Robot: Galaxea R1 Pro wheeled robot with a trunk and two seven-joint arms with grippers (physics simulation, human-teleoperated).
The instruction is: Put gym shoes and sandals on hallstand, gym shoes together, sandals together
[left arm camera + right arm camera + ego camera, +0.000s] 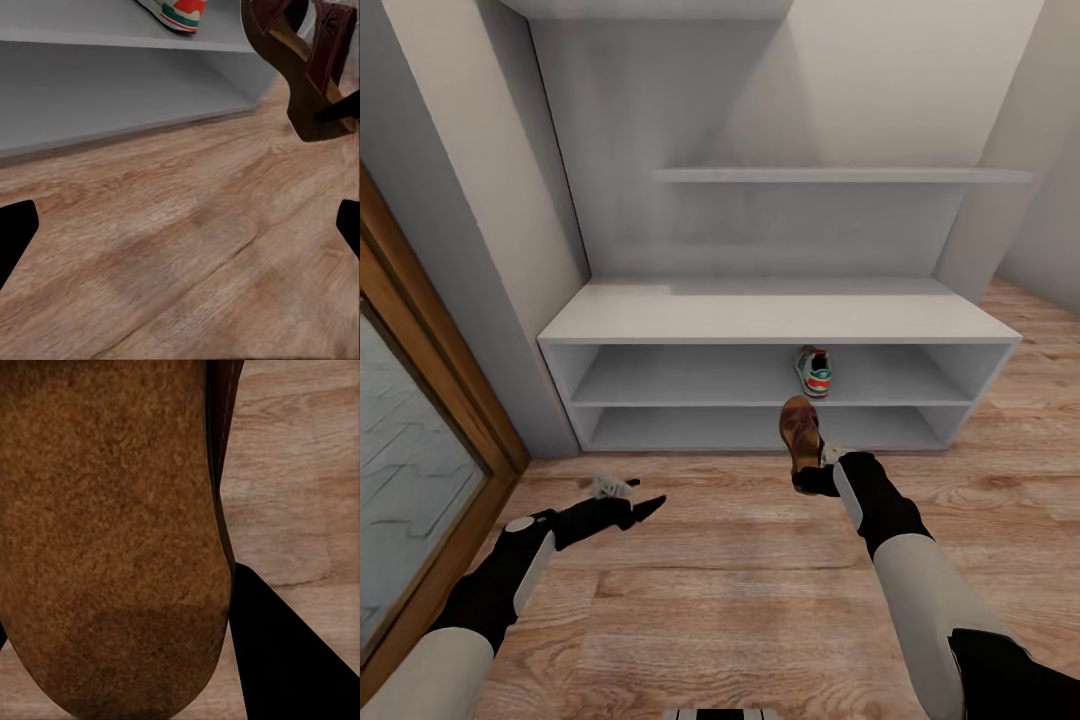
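From the head, a pale grey two-tier bench (780,312) holds a white sneaker with green stripe (813,371) on its middle shelf. The right end effector (812,478) is clamped on a brown leather sandal (801,430) raised before it. The left end effector (643,507) hovers over wood-grain plank floor (740,590).

Left wrist: fingertips (15,238) spread apart.

Right wrist: the sandal's grainy sole (112,532).
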